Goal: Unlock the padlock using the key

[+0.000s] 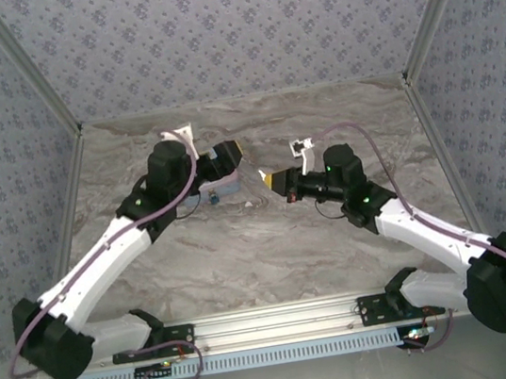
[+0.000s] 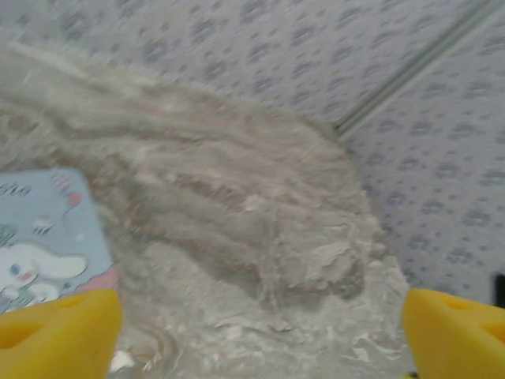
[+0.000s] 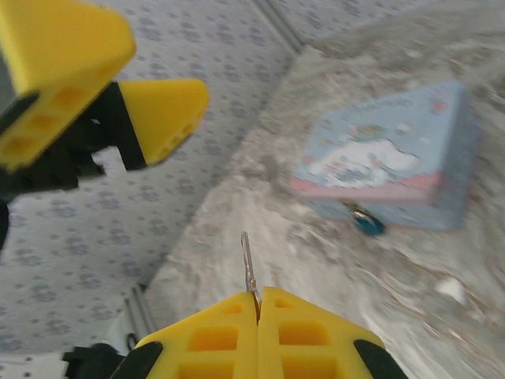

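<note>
The thin silvery key sticks out forward from my right gripper, whose yellow fingers are shut on it. Ahead and to the right lies the pale blue cartoon-printed tin, and the tiny blue padlock hangs at its near side. The key's tip is still well short of the padlock. From above, the right gripper hovers just right of the tin. My left gripper is above the tin's far side, open wide with nothing between its fingers. The tin shows at its lower left.
The marble-patterned table is walled by patterned panels on three sides. A small white camera mount is fixed to the right arm and another to the left arm. The left gripper's fingers loom at the right wrist view's upper left.
</note>
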